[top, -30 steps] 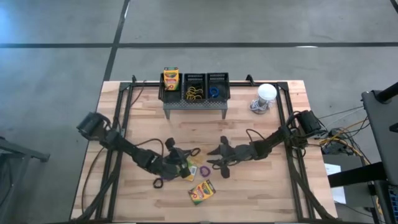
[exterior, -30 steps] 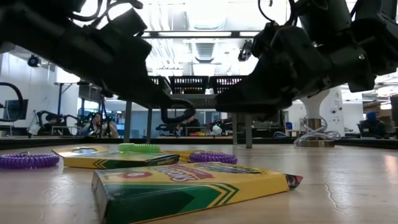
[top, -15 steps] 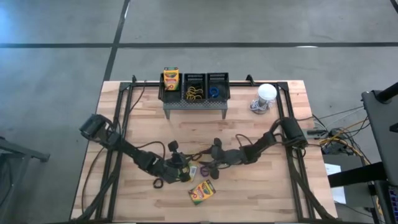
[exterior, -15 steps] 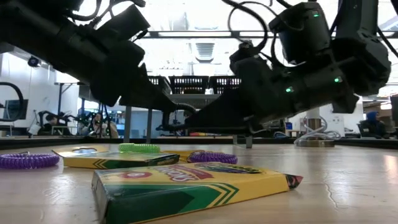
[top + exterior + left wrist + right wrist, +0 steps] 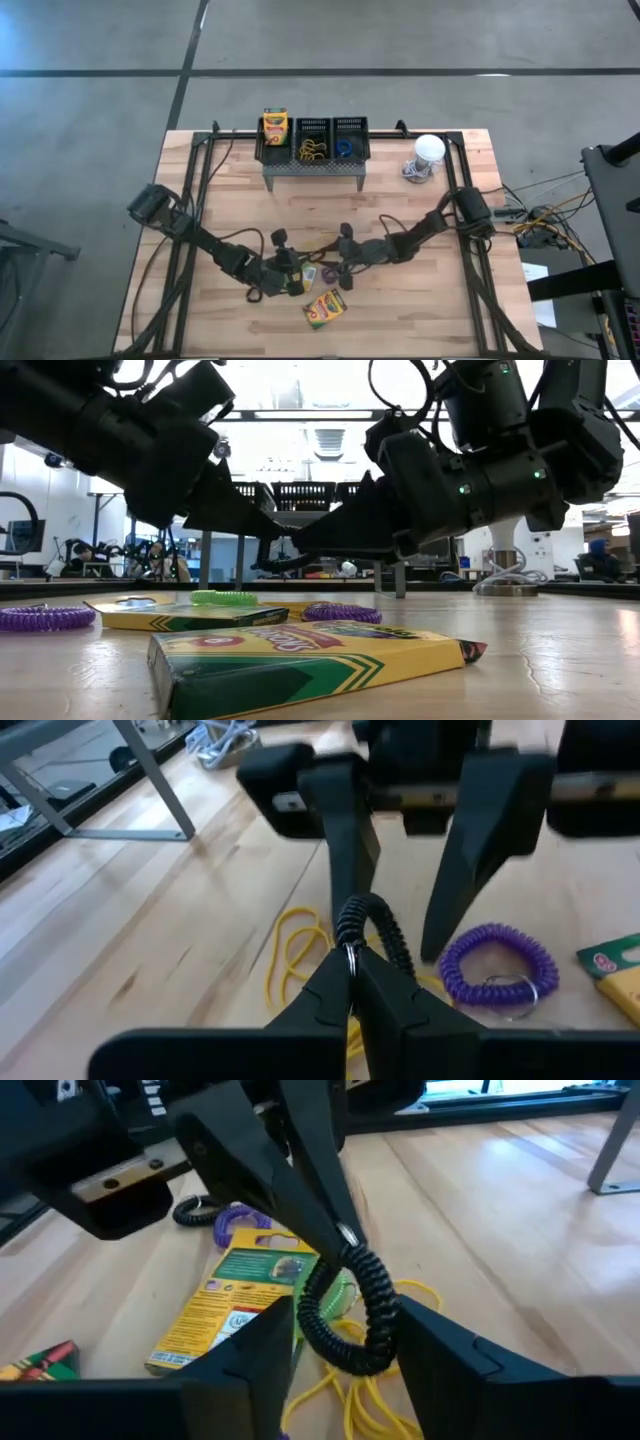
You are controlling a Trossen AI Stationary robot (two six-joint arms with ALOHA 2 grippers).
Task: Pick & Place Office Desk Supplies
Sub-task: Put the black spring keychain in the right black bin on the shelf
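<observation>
Two pincers meet: left pincer (image 5: pixel 350 982) pinches a ribbed black coil loop (image 5: pixel 368 925); right pincer (image 5: pixel 340 1342) open.

A light wooden table (image 5: pixel 420 310) fills the centre of the high view. A grey perforated stand (image 5: pixel 312 166) sits at its upper middle, a white ball-like object (image 5: pixel 428 150) at upper right. Lower centre lie a crayon box (image 5: pixel 324 308), a purple loop (image 5: pixel 329 273), a yellow loop (image 5: pixel 290 955) and another crayon box (image 5: pixel 185 613).

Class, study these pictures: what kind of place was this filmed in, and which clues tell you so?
Probably a robotics lab or workshop. A wooden table stands on a bare concrete floor, and the low view looks into an open room with ceiling strip lights and more workstations.
</observation>
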